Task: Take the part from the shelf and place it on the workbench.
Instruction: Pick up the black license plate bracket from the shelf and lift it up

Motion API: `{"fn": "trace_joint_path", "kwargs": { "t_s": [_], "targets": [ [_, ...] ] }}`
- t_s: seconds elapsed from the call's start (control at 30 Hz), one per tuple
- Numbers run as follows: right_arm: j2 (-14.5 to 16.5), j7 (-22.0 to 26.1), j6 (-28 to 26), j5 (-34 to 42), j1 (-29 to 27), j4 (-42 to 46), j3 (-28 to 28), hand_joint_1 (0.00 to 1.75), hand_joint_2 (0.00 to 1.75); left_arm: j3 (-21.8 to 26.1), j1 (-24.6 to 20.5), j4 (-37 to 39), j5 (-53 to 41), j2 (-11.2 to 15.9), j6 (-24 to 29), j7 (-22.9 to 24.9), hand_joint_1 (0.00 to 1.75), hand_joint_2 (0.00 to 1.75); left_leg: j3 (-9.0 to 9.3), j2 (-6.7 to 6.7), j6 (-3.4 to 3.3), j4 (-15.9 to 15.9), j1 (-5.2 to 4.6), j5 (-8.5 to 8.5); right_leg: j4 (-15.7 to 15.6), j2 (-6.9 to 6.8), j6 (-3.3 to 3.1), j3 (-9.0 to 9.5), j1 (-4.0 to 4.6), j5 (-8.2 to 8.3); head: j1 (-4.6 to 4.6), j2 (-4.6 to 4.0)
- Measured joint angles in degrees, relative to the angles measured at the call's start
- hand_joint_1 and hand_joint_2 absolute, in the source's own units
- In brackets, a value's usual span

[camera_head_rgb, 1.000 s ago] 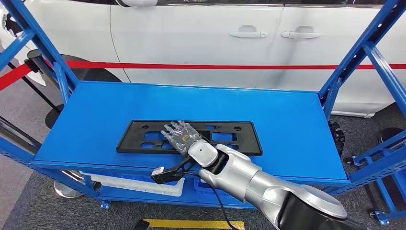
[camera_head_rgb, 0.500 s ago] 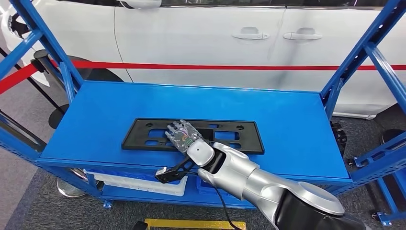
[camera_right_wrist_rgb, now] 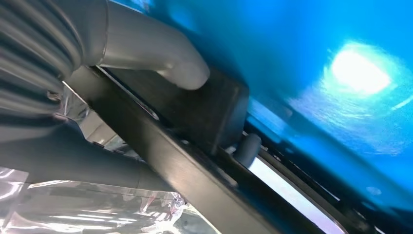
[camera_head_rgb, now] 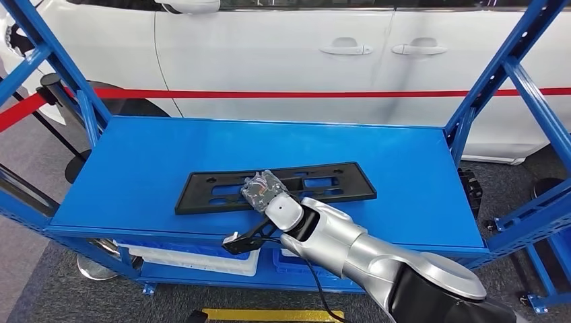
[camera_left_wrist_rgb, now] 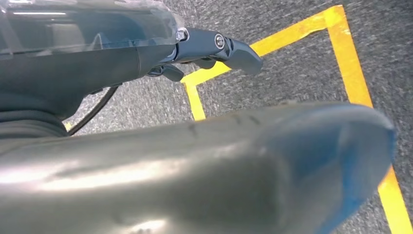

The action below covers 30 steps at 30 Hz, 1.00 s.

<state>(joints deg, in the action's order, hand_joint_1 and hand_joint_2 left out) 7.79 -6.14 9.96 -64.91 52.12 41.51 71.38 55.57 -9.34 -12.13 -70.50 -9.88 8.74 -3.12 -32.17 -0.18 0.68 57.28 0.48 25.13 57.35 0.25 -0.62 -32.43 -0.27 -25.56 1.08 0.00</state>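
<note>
We are facing a white car [camera_head_rgb: 283,60] with a red barrier belt stretched in front of its doors, and in front of it a blue shelf [camera_head_rgb: 404,168] framed by slanting blue uprights [camera_head_rgb: 495,81]. The red belt is continuing at the far left, and yellow floor tape [camera_left_wrist_rgb: 350,73] is showing on the grey carpet below.

On the shelf top we are handling the part [camera_head_rgb: 202,195], a long black plate with cut-outs. Its long axis is running across us, left to right, with the right end tilted slightly away and seemingly raised a little off the blue surface. The part is lying directly ahead of our right hand [camera_head_rgb: 262,190], which is gripping its near long edge close to the middle. In the right wrist view, our thumb [camera_right_wrist_rgb: 160,61] is pressing on 1 face of the black edge while the darker fingers are wrapping the other side, so we are judging the hold closed and firm.

Our left hand [camera_left_wrist_rgb: 209,46] is hanging down over the floor, well away from the part; whether its fingers are spread or curled we cannot tell.

We are judging that the coming move is a lift and pull-back toward us. With the grip near centre, the long ends may be swinging, and the 2 side uprights are standing closest to them.
</note>
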Motion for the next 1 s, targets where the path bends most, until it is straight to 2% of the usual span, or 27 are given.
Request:
{"fn": "trace_joint_path", "kwargs": {
  "t_s": [0.07, 0.13, 0.17, 0.23, 0.27, 0.3, 0.33, 0.37, 0.43, 0.47, 0.5, 0.6, 0.63, 0.67, 0.7, 0.77, 0.8, 0.83, 0.87, 0.9, 0.97, 1.0],
  "targets": [
    [0.0, 0.0, 0.0, 0.2, 0.3, 0.0, 0.0, 1.71, 1.75, 0.0, 0.0, 0.0, 0.1, 0.1, 0.0, 0.0, 0.0, 0.0, 0.18, 0.03, -0.68, -0.3, -0.11, -0.06, -0.1, 0.14, 0.56, -0.03, 0.02, 0.07, -0.03, 0.0],
    [-0.1, 0.0, 0.1, 0.3, 0.5, -0.1, 0.0, 1.72, 1.75, 0.0, 0.0, 0.0, 0.1, 0.1, 0.0, 0.0, 0.0, 0.0, 0.31, 0.24, -1.4, -0.6, 0.0, -0.4, 1.5, 0.12, 1.13, -0.61, -0.12, -1.13, -0.07, 0.0],
    [-0.2, 0.0, 0.2, 0.5, 0.6, -0.1, 0.0, 1.71, 1.75, 0.0, -0.1, 0.0, 0.2, 0.1, 0.0, 0.0, 0.0, 0.0, 0.29, 0.37, -1.71, -0.8, 0.1, -0.57, 4.0, 0.09, 1.4, -1.72, -0.21, -2.69, -0.09, 0.0],
    [-0.3, 0.0, 0.2, 0.7, 0.5, -0.1, 0.0, 1.71, 1.75, 0.0, -0.1, 0.0, 0.3, 0.2, -0.1, 0.0, 0.0, 0.0, 0.02, 0.57, -2.02, -0.8, 0.09, -0.69, 11.5, 0.04, 1.78, -5.29, -0.39, -6.59, -0.14, 0.0],
    [-0.3, 0.0, 0.2, 0.7, 0.5, -0.1, 0.0, 1.71, 1.75, 0.0, -0.1, 0.0, 0.4, 0.2, -0.1, 0.0, 0.0, 0.0, -0.1, 0.63, -2.05, -0.8, 0.06, -0.71, 14.8, 0.04, 1.9, -6.87, -0.46, -7.7, -0.14, 0.0],
    [-0.3, 0.0, 0.2, 0.7, 0.4, -0.1, 0.0, 1.71, 1.75, 0.0, 0.0, 0.0, 0.4, 0.2, -0.1, 0.0, 0.0, 0.0, -0.15, 0.65, -2.05, -0.8, 0.05, -0.72, 16.3, 0.03, 1.95, -7.6, -0.51, -7.75, -0.14, 0.0],
    [-0.3, 0.0, 0.2, 0.7, 0.4, -0.1, 0.0, 1.71, 1.75, 0.0, 0.0, 0.0, 0.4, 0.2, -0.1, 0.0, 0.0, 0.0, -0.14, 0.63, -2.02, -0.7, 0.05, -0.71, 15.6, 0.03, 1.92, -7.23, -0.55, -6.68, -0.14, 0.0],
    [-0.3, 0.0, 0.2, 0.7, 0.4, -0.1, 0.0, 1.72, 1.75, 0.0, 0.0, 0.0, 0.5, 0.2, -0.2, 0.0, 0.0, 0.0, -0.06, 0.59, -1.95, -0.7, 0.06, -0.68, 12.8, 0.02, 1.82, -5.84, -0.58, -4.78, -0.14, 0.0],
    [-0.3, 0.0, 0.2, 0.8, 0.5, -0.1, 0.0, 1.74, 1.75, 0.0, 0.0, 0.0, 0.5, 0.2, -0.2, 0.0, 0.0, 0.0, 0.06, 0.48, -1.6, -0.5, -0.04, -0.54, 4.8, 0.03, 1.45, -1.98, -0.51, -1.3, -0.15, 0.0],
    [-0.3, 0.0, 0.1, 0.8, 0.5, 0.0, 0.0, 1.74, 1.75, 0.0, 0.0, 0.0, 0.5, 0.2, -0.2, 0.0, 0.0, 0.0, 0.02, 0.42, -1.32, -0.5, -0.12, -0.5, 2.0, 0.04, 1.18, -0.72, -0.42, -0.44, -0.13, 0.01],
    [-0.3, 0.1, 0.1, 0.9, 0.5, 0.0, 0.0, 1.74, 1.75, 0.0, -0.1, 0.0, 0.5, 0.2, -0.2, -0.1, 0.0, 0.0, -0.06, 0.38, -1.01, -0.4, -0.2, -0.5, 0.6, 0.06, 0.93, -0.16, -0.3, -0.23, -0.11, 0.01],
    [-0.3, 0.0, -0.2, 1.2, 0.4, 0.2, 0.0, 1.74, 1.75, 0.0, -0.1, 0.0, 0.6, 0.2, -0.2, -0.2, 0.0, 0.0, -0.17, 0.31, 0.03, -0.5, -0.09, -0.46, 0.1, 0.02, -0.06, -0.17, -0.13, -0.16, -0.09, 0.0],
    [-0.3, -0.2, -0.4, 1.4, 0.4, 0.4, 0.0, 1.74, 1.75, 0.0, -0.1, 0.0, 0.7, 0.2, -0.2, -0.3, 0.0, 0.0, -0.45, 0.28, 0.33, 0.2, -0.02, 0.12, -0.1, -0.05, -0.44, -0.09, -0.2, -0.04, -0.08, 0.0],
    [-0.2, -0.7, -0.9, 1.6, 0.5, 0.5, -0.1, 1.74, 1.75, 0.0, 0.0, 0.0, 0.8, 0.2, -0.2, -0.4, 0.0, 0.0, -1.27, 0.27, 0.58, 2.0, 0.04, 1.35, -0.3, -0.15, -0.76, -0.03, -0.31, 0.09, -0.05, 0.0],
    [-0.2, -1.6, -1.7, 1.8, 0.5, 0.5, -0.3, 1.75, 1.75, 0.0, 0.0, 0.0, 0.9, 0.2, -0.3, -0.5, 0.0, 0.0, -2.74, 0.26, 0.76, 5.2, 0.12, 3.14, -0.3, -0.26, -0.98, -0.02, -0.35, 0.15, -0.03, 0.0],
    [-0.4, -4.6, -3.9, 1.5, 0.5, 0.6, -1.4, 1.75, 1.75, 0.0, 0.2, 0.0, 1.2, 0.2, -0.5, -0.8, 0.0, 0.0, -6.54, 0.27, 1.03, 13.2, 0.2, 6.58, -0.3, -0.42, -1.17, -0.17, -0.2, 0.15, -0.01, 0.0],
    [-0.6, -6.4, -5.2, 1.1, 0.5, 0.7, -2.3, 1.75, 1.75, 0.0, 0.3, 0.0, 1.3, 0.2, -0.6, -1.0, 0.0, 0.0, -7.91, 0.28, 1.1, 15.9, 0.22, 7.19, -0.2, -0.46, -1.2, -0.23, -0.12, 0.13, -0.01, 0.0],
    [-0.8, -8.0, -6.3, 0.5, 0.6, 0.8, -3.2, 1.75, 1.75, 0.0, 0.5, 0.0, 1.5, 0.2, -0.7, -1.2, 0.0, 0.0, -8.34, 0.28, 1.1, 16.5, 0.22, 6.68, -0.2, -0.47, -1.22, -0.25, -0.07, 0.1, -0.01, 0.0],
    [-1.2, -9.5, -7.2, -0.2, 1.0, 1.2, -4.2, 1.75, 1.75, 0.0, 0.6, 0.0, 1.7, 0.2, -0.8, -1.4, 0.0, 0.0, -7.73, 0.28, 1.02, 14.8, 0.22, 5.14, 0.0, -0.43, -1.2, -0.25, -0.04, 0.04, -0.01, 0.0],
    [-1.6, -10.7, -7.9, -1.3, 1.6, 2.0, -5.6, 1.75, 1.75, 0.0, 0.7, 0.0, 1.8, 0.2, -0.8, -1.6, 0.0, 0.0, -6.28, 0.29, 0.86, 11.3, 0.22, 2.86, 0.1, -0.36, -1.16, -0.25, -0.03, -0.07, -0.01, 0.0],
    [-2.6, -12.5, -8.7, -4.1, 3.4, 4.3, -9.1, 1.75, 1.75, 0.0, 0.9, 0.0, 2.1, 0.2, -0.9, -2.4, 0.0, 0.87, -3.18, 0.26, 0.4, 4.1, 0.11, -0.45, 0.6, -0.15, -0.88, -0.52, 0.1, -0.39, -0.02, 0.0],
    [-3.2, -12.9, -8.9, -5.9, 4.5, 5.8, -11.3, 1.75, 1.75, 0.0, 0.9, 0.0, 2.2, 0.2, -0.9, -3.0, 0.0, 1.31, -2.43, 0.25, 0.14, 2.0, 0.01, -0.99, 0.9, -0.06, -0.66, -0.87, 0.18, -0.46, -0.03, 0.0]
  ]
}}
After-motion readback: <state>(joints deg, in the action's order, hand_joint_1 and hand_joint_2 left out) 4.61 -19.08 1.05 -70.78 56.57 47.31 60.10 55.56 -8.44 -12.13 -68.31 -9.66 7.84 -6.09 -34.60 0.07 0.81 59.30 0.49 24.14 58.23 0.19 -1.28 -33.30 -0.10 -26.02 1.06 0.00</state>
